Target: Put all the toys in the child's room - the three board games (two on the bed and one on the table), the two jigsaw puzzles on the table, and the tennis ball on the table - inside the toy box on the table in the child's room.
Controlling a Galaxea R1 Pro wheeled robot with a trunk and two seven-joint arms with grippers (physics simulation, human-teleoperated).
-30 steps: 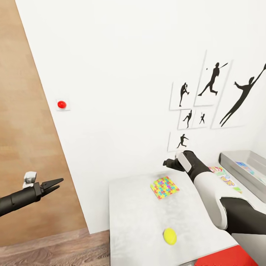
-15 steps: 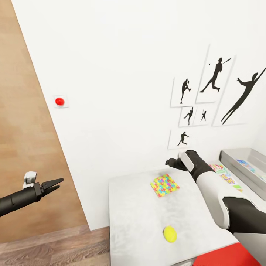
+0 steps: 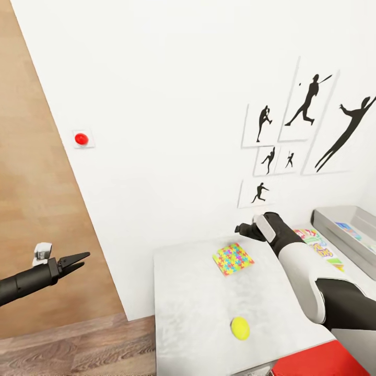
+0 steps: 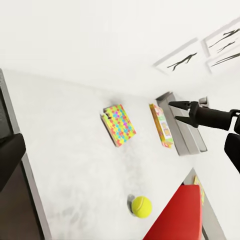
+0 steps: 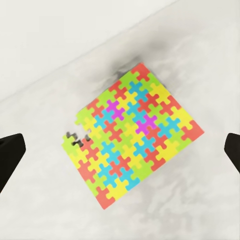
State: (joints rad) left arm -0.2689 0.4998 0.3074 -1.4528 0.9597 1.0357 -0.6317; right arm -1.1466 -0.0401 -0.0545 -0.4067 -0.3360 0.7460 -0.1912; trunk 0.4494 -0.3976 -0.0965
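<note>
A jigsaw puzzle [image 3: 233,258] [image 4: 120,125] [image 5: 132,140] lies flat on the pale grey table [image 3: 193,297], near the wall. My right gripper [image 3: 241,228] [image 4: 176,111] hovers open just above and behind it, empty. A yellow tennis ball [image 3: 240,328] [image 4: 141,206] rests near the table's front edge. To the right lies a board game [image 3: 313,241] [image 4: 162,125] beside the grey toy box [image 3: 334,219] [image 4: 186,137], which holds a colourful flat item. Off the table's left side, over the floor, my left gripper [image 3: 79,260] is open and empty.
A white wall with framed black silhouette pictures [image 3: 308,109] runs along the table's far side and carries a red button [image 3: 81,138]. A wooden panel [image 3: 31,198] and wood floor [image 3: 78,350] are at the left. A red object [image 3: 318,363] stands at the table's near right corner.
The whole head view has drifted, with the wall pictures sliding up and the table edging closer. My right gripper sits slightly nearer the puzzle. The left arm is unchanged.
</note>
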